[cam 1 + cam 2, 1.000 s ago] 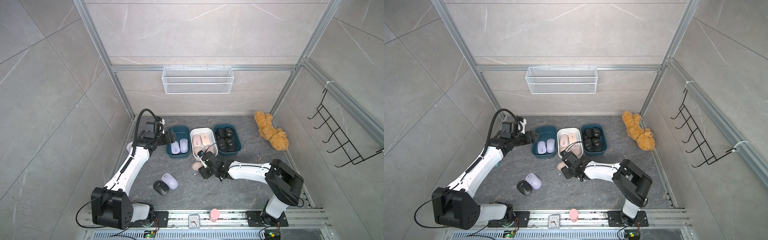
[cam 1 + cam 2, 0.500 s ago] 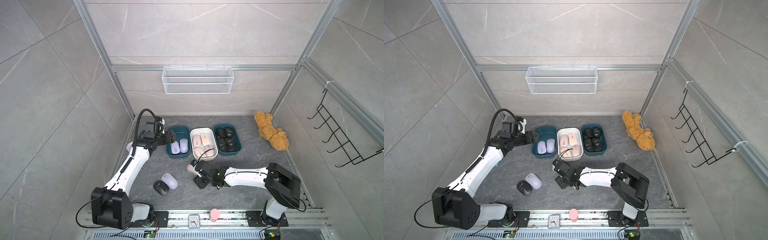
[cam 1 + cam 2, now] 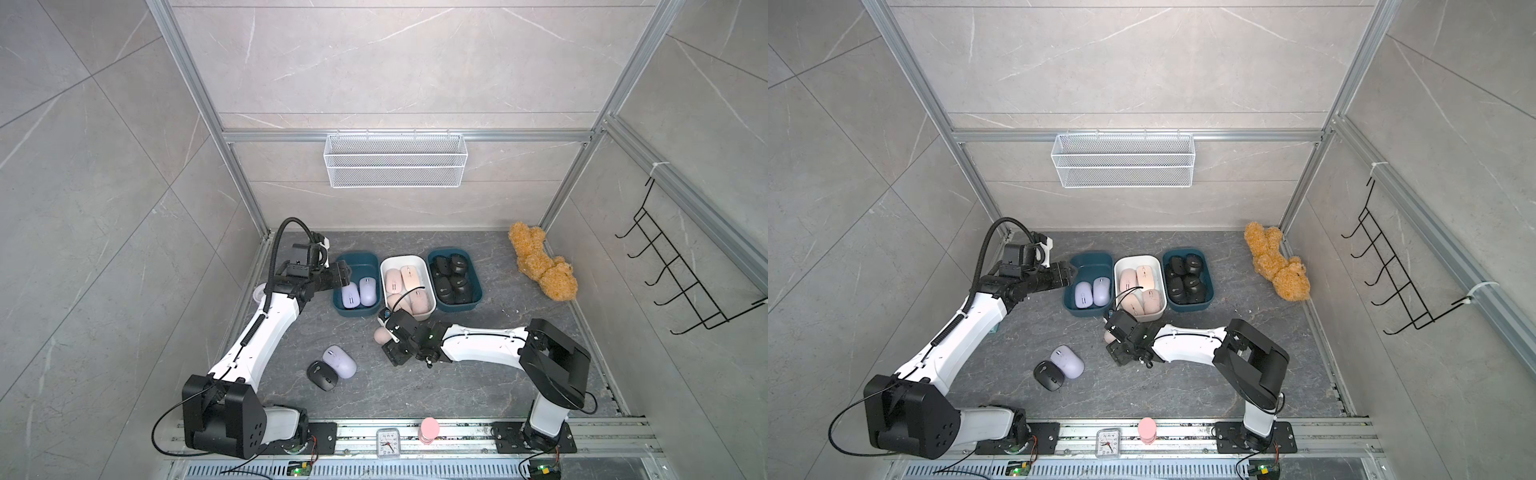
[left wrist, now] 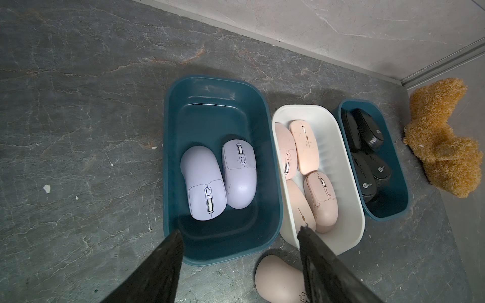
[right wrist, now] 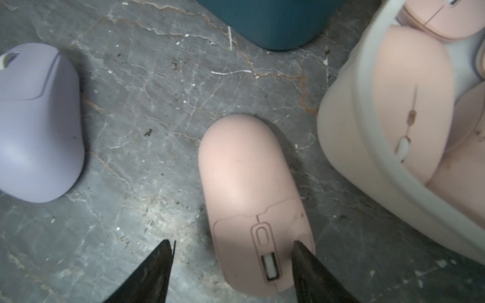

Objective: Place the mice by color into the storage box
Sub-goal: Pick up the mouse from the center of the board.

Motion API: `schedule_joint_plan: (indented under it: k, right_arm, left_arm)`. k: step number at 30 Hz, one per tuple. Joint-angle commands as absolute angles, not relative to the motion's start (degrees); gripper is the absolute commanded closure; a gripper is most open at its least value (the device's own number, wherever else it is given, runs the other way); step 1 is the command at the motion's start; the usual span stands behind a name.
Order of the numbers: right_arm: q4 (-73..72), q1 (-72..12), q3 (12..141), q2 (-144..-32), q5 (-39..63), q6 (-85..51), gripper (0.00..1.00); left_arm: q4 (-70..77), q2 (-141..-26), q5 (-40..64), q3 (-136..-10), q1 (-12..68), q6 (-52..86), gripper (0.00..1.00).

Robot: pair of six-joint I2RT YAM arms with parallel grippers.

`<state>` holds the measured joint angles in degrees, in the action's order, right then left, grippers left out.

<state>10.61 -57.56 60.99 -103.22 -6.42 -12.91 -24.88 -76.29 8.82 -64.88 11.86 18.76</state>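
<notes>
A loose pink mouse (image 5: 246,178) lies on the floor in front of the white box (image 3: 403,258), which holds several pink mice. My right gripper (image 5: 232,242) hangs open just over this mouse's wheel end. One finger is above its edge and the other is off to the side over bare floor. A lavender mouse (image 3: 340,360) and a black mouse (image 3: 321,375) lie touching further front. The left teal box (image 4: 168,157) holds two lavender mice, and the right teal box (image 3: 478,286) holds several black ones. My left gripper (image 4: 240,229) stands open and empty over the left teal box's left rim.
A brown teddy bear (image 3: 540,266) lies in the back right corner. A wire basket (image 3: 395,160) hangs on the back wall and a black hook rack (image 3: 681,282) on the right wall. A clock (image 3: 387,442) and a pink cylinder (image 3: 429,430) stand on the front rail.
My right gripper has drawn back from the white box toward the front left and spread its jaws. The pink mouse has shifted slightly left. The left arm has not moved.
</notes>
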Motion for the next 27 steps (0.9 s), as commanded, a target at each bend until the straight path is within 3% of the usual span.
schedule_joint_plan:
  k: [1, 27]
  right_arm:
    - [11.8, -56.0, 62.7, -104.3, -5.1, -11.5, 0.26]
    - [12.5, -55.8, 68.6, -112.9, -1.8, -7.8, 0.3]
  left_arm:
    - [-24.4, -74.6, 7.6, -65.5, 11.7, 16.7, 0.28]
    - [-24.7, -75.3, 7.6, -65.9, 11.7, 16.4, 0.28]
